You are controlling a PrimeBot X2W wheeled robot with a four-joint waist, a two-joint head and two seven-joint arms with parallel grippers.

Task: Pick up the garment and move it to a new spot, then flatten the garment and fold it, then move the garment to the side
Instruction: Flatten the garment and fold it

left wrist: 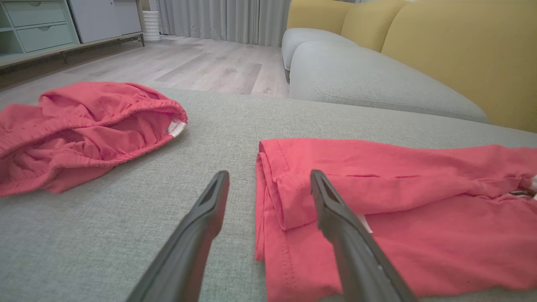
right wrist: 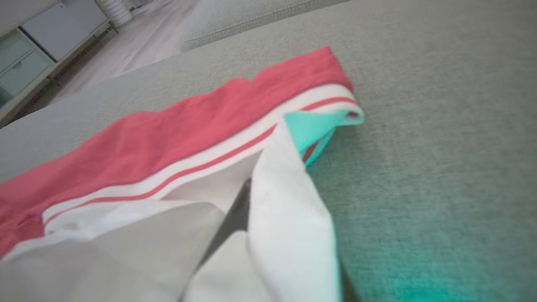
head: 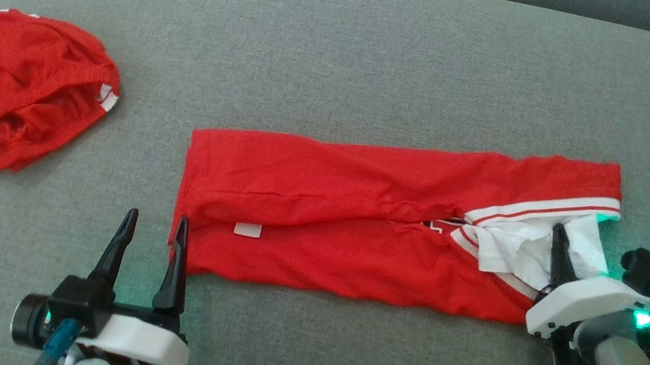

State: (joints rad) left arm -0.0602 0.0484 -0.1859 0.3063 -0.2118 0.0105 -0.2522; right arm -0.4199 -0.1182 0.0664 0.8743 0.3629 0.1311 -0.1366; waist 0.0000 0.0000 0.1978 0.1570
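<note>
Red garment (head: 359,215) lies flat on the grey cushion (head: 386,54), centre-right, folded lengthwise into a long strip running left to right. Its right end has white striped trim (head: 545,206) and a loose white panel (head: 519,248).

Left pincer (head: 157,217) is at the near left corner of the garment with fingers apart and nothing between them. In the left wrist view the left pincer (left wrist: 268,174) straddles the folded left edge of the garment (left wrist: 398,201): one finger over bare cushion, the other over the red cloth. Can't tell if it touches.

Right pincer (head: 560,245) is at the right end, in the white panel. One dark finger (head: 557,248) shows on top of the cloth; the other is hidden. In the right wrist view the white cloth (right wrist: 289,218) drapes over a dark finger (right wrist: 240,209). Can't tell whether the pincer is clamped on it.

Second red garment (head: 16,91), crumpled, sits far left on the cushion, well apart from the first. Wood floor (left wrist: 201,67) and yellow sofa back (left wrist: 461,50) are beyond.
</note>
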